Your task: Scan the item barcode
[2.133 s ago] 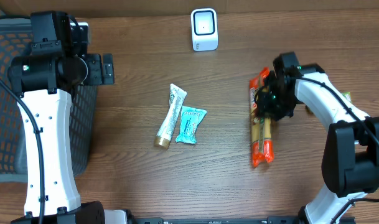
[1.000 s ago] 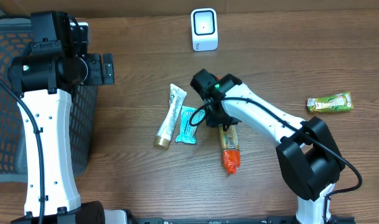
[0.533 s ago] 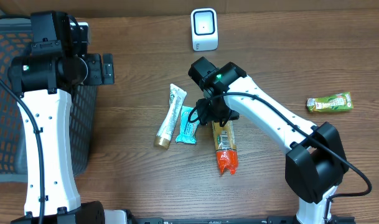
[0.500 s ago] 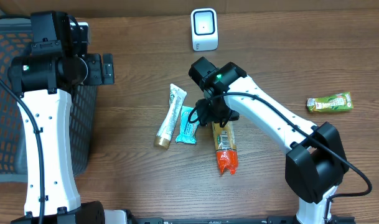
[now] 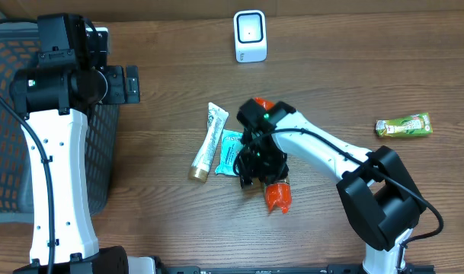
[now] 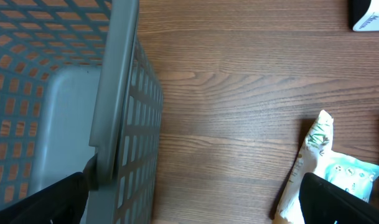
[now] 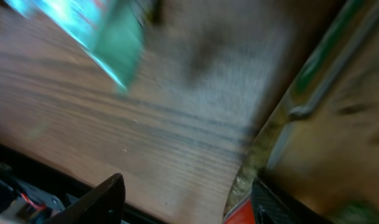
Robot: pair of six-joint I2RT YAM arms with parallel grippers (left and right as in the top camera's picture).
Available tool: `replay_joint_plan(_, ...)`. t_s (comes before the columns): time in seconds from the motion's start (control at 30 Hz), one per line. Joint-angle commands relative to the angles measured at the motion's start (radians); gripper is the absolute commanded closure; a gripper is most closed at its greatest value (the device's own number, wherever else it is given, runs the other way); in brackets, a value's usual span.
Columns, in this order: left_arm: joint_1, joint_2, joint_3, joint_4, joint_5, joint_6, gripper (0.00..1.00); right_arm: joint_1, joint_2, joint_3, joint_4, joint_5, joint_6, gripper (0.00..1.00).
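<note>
Right gripper (image 5: 259,169) is over the orange snack packet (image 5: 277,196) at table centre, jaws spread, with the packet against 1 finger. The wrist view is blurred and no pinch is evident. The packet lies just right of the teal sachet (image 5: 233,151) and tube (image 5: 209,142), well nearer than the white scanner (image 5: 250,36). Left gripper (image 5: 129,84) hangs spread wide by the basket (image 5: 3,137).

The snack packet (image 5: 277,196) is long, with an orange-red end and a tan printed middle. It seems to lie flat on the desk (image 5: 353,68), just right of the teal pouch (image 5: 232,152) and mostly hidden under the right arm (image 5: 323,148). The white scanner (image 5: 250,36) stands upright, well apart.
</note>
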Motion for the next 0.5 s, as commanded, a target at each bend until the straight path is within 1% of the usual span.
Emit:
replay_joint_plan(0.0, 0.005, 0.009, 0.01, 0.003, 0.009, 0.015, 0.0, 0.003, -0.025, -0.054, 0.01, -0.036, -0.011, 0.35)
replay_joint_plan(0.1, 0.005, 0.009, 0.01, 0.003, 0.009, 0.015, 0.01, 0.003, -0.025, -0.065, -0.005, 0.042, -0.011, 0.35)
replay_joint_plan(0.2, 0.005, 0.009, 0.01, 0.003, 0.009, 0.015, 0.0, 0.001, -0.025, -0.065, -0.031, 0.179, -0.011, 0.34)
replay_joint_plan(0.27, 0.005, 0.009, 0.01, 0.003, 0.009, 0.015, 0.0, -0.001, -0.025, -0.065, -0.043, 0.318, -0.01, 0.33)
replay_joint_plan(0.3, 0.005, 0.009, 0.01, 0.003, 0.009, 0.015, 0.0, -0.001, -0.025, -0.065, -0.047, 0.488, -0.01, 0.28)
replay_joint_plan(0.33, 0.005, 0.009, 0.01, 0.003, 0.009, 0.015, 0.01, -0.001, -0.025, -0.066, -0.045, 0.584, -0.01, 0.24)
replay_joint_plan(0.47, 0.005, 0.009, 0.01, 0.003, 0.009, 0.015, 0.01, -0.008, -0.025, -0.086, 0.043, 0.931, -0.011, 0.17)
